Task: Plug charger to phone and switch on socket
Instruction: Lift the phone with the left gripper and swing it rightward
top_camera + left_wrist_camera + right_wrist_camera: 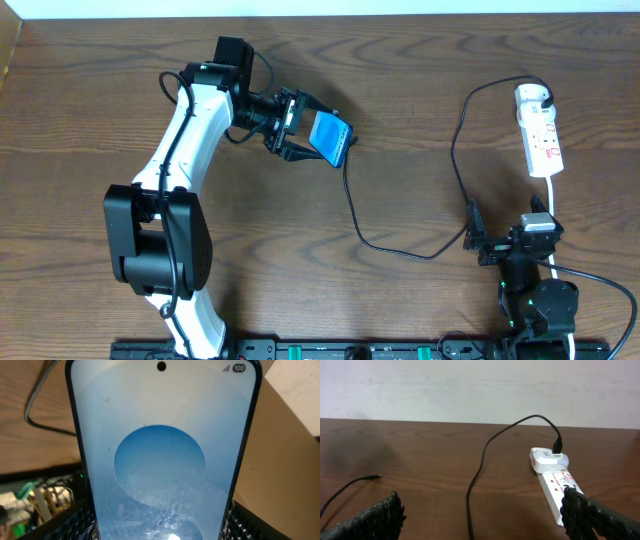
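Two arms reach over a wooden tabletop (80, 120). The left gripper (306, 128) is closed on the phone (333, 138), holding it by its lower end. In the left wrist view the gripper's ribbed fingers (70, 522) press in from both sides, and the blue-white screen fills most of the picture. The camera hole and a "100" battery mark sit at the far end of the screen. From above, the phone sits about midway across on the far half of the tabletop, tilted, with its screen angled toward the left arm.

The charger's black cable (400, 250) starts just beside the phone's near corner and sags toward the front edge. It then climbs in a loop to the white plug (533, 95), which is seated in the far end of the socket (541, 137). The socket lies at the right side, lengthwise front to back. In the right wrist view the cable's small tip (376, 477) lies bare on the wood. Whether the socket's switch is on cannot be told.

The right gripper (481, 499) is spread wide with nothing in it, low near the front right. Its right finger is near the socket's near end.
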Robot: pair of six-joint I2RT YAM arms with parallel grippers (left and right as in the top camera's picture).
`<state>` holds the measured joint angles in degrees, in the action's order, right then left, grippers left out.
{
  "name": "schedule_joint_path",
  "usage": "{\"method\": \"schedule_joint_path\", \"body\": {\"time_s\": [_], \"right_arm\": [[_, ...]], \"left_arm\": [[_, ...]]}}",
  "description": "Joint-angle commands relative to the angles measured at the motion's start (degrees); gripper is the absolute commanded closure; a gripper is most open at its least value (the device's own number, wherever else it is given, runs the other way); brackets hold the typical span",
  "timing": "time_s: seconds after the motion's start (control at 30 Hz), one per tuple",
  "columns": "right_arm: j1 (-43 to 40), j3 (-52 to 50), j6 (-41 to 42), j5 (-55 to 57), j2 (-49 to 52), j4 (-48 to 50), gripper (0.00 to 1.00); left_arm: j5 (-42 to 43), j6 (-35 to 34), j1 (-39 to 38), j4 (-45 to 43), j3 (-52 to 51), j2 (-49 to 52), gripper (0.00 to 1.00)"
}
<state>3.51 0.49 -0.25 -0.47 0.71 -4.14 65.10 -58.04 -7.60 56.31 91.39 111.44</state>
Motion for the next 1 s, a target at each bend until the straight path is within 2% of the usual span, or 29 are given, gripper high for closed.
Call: {"method": "schedule_joint_path", "body": {"time_s": [0.0,0.3,0.5,0.63,0.73,0.97], "right_arm": [[0.3,-0.2,0.8,-0.3,-0.3,-0.2,0.01],[0.3,-0.2,0.8,-0.3,-0.3,-0.2,0.01],[0.3,-0.2,0.8,-0.3,-0.3,-0.2,0.01],[0.3,-0.2,0.8,-0.3,-0.3,-0.2,0.01],[0.3,-0.2,0.8,-0.3,-0.3,-0.2,0.01],[0.3,-0.2,0.8,-0.3,-0.3,-0.2,0.01]], "left_arm": [[4.7,-5.1,0.2,0.0,1.6,-2.3,0.33],[10.7,-6.8,0.2,0.0,1.6,-2.3,0.33],[11.0,-11.0,0.2,0.0,1.6,-2.3,0.33],[10.5,-11.3,0.2,0.0,1.6,-2.3,0.33],[7.1,-11.3,0.3,0.0,1.6,-2.3,0.33],[-10.5,-11.3,0.8,0.0,1.6,-2.3,0.37]]}}
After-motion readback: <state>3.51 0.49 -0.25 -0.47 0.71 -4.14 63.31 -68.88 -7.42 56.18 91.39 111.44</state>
